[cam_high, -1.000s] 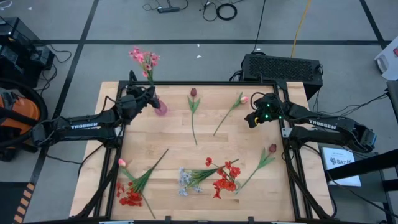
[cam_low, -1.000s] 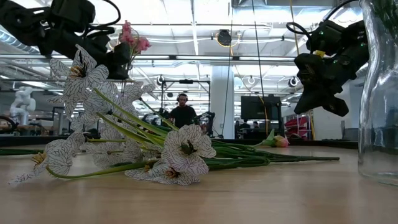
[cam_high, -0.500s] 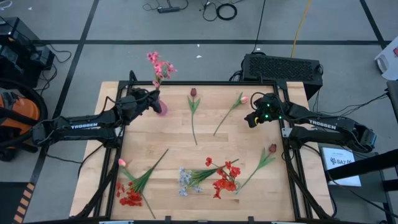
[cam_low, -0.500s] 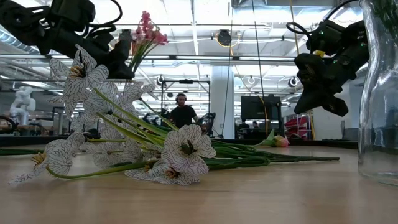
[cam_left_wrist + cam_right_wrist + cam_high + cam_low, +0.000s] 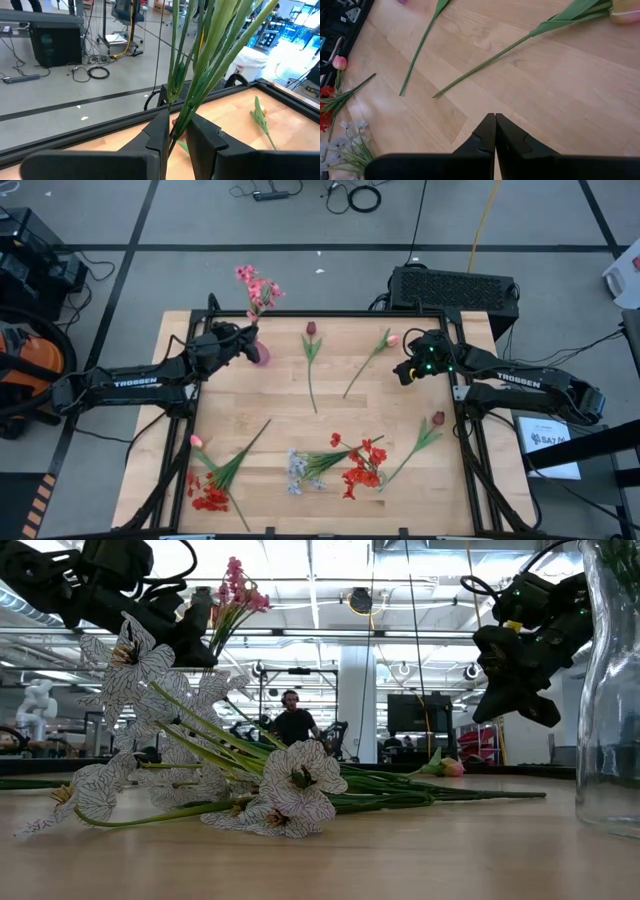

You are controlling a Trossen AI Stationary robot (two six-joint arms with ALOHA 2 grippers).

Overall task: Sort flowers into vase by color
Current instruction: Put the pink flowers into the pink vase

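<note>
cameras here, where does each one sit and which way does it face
High: overhead, straight down; both arms, vase.
Low: table height, level across pale flowers; arms overhead.
Left wrist: left claw holding pink spray.
Right wrist: shut right claw above table.
Shared: pink bud, high and right wrist.

Pale white veined bunch is lying on the table near the camera, stems running right toward a pink bud. Left gripper is hanging upper left, gripping a pink spray. Right gripper is hovering upper right. Clear glass vessel is standing far right. Person is standing in the background.
</note>
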